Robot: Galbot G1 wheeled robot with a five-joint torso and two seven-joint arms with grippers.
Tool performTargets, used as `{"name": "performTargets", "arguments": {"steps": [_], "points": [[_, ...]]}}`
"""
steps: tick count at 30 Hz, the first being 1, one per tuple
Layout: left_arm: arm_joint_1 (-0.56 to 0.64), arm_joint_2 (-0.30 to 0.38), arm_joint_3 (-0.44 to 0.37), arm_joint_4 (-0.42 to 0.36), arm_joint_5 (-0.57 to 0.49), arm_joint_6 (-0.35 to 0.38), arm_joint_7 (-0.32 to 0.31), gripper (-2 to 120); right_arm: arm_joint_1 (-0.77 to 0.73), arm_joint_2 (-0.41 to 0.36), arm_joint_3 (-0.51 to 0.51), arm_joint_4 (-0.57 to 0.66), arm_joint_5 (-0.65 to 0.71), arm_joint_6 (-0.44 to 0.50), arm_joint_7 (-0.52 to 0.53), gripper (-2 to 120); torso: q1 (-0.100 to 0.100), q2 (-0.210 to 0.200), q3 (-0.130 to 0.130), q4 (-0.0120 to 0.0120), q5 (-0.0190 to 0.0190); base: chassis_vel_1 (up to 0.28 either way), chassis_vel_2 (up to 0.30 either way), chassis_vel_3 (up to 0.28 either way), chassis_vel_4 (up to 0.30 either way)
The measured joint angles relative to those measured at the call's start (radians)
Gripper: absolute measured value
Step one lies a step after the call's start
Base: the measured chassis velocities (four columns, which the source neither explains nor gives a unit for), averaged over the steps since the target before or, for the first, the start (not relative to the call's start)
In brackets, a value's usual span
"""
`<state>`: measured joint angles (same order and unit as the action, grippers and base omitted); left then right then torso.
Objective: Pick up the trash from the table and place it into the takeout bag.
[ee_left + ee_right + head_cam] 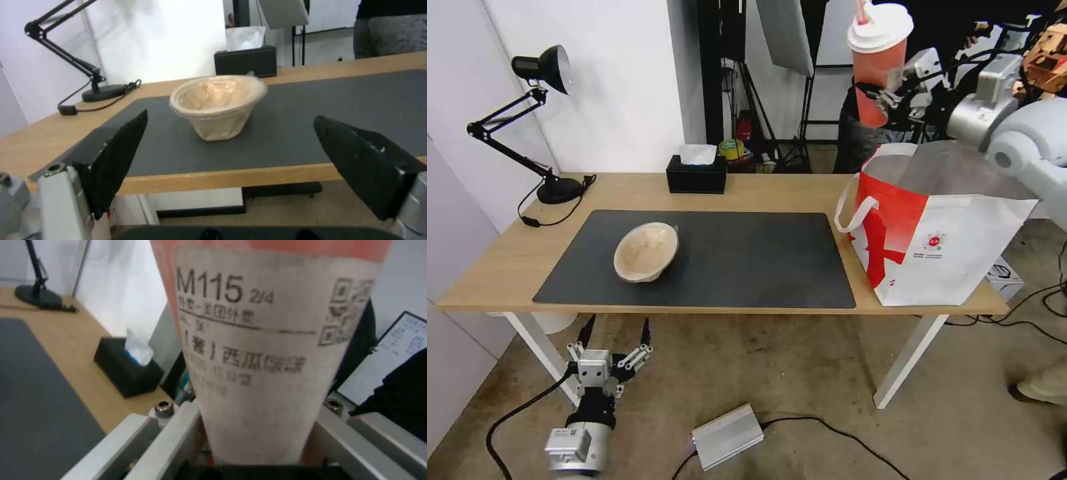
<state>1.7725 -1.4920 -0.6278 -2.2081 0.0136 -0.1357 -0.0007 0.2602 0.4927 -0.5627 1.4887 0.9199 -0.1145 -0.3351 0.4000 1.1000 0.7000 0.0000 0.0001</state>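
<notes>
The right gripper (875,100) held the red-orange drink cup (878,60) clamped by its tapered, labelled base, high above the takeout bag (940,233) at the table's (774,193) right end — better lowered upright before release. The left gripper (614,337) hung wide below the front edge — the beige pulp bowl (646,252) sat on the mat (747,260).

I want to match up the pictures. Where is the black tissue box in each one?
Head view: the black tissue box sits at the table's far edge, behind the dark mat.
Left wrist view: the box stands behind the beige bowl.
Right wrist view: the box is beside the red-orange cup that the right gripper holds.
Shared landmark: the desk lamp.
</notes>
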Motion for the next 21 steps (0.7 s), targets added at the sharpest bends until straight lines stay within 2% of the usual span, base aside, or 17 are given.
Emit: {"name": "performTargets", "arguments": {"steps": [21], "points": [[-0.001, -0.003, 0.002, 0.006, 0.001, -0.005, 0.0, 100, 0.006, -0.017, 0.043, -0.234, -0.136, 0.093, -0.264, 8, 0.0, 0.0, 0.0, 0.0, 0.0, 0.0, 0.0, 0.0, 0.0]]}}
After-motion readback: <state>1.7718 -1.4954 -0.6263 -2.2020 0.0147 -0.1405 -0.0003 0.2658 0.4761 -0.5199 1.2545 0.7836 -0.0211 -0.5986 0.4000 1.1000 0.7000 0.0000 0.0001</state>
